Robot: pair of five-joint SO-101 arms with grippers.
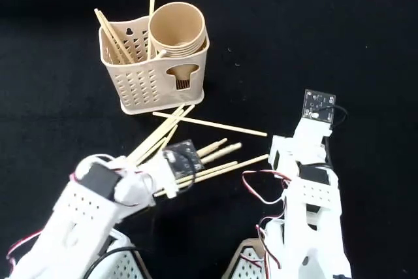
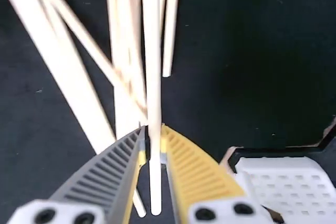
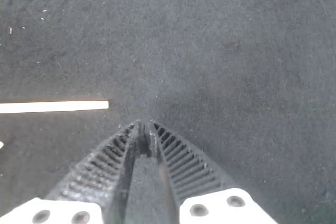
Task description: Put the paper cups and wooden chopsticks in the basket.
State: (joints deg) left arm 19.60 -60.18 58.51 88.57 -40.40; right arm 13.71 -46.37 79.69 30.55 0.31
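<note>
Progress check from my end: I'd call it a bit over halfway. The paper cups [image 1: 177, 27] are done, nested in one stack inside the basket [image 1: 153, 80], in the half nearer my right arm. A few sticks [image 1: 112, 36] already stand in the basket's other half, leaning out over the rim.

What's left is the loose chopsticks [image 1: 219, 153], scattered on the black cloth [image 1: 353, 50] just in front of the basket, on the side toward me. One bunch fans out with its far tips nearly at the basket's foot. A single one [image 1: 210, 124] lies crosswise a little further from it, and the rest are further out again. Maybe eight or so, hard to count where they overlap.

My left gripper [image 2: 152, 139] is down in that pile in front of the basket, jaws pinched on one chopstick [image 2: 151, 51] close to its near end, with others crossing under it. Can't tell if it's off the cloth yet. My right gripper [image 3: 143, 129] sits over bare cloth well off to the side of the basket, jaws closed on nothing, with one stick end [image 3: 58, 107] lying near it. If it's one stick per trip, I reckon there are plenty of trips to go.
</note>
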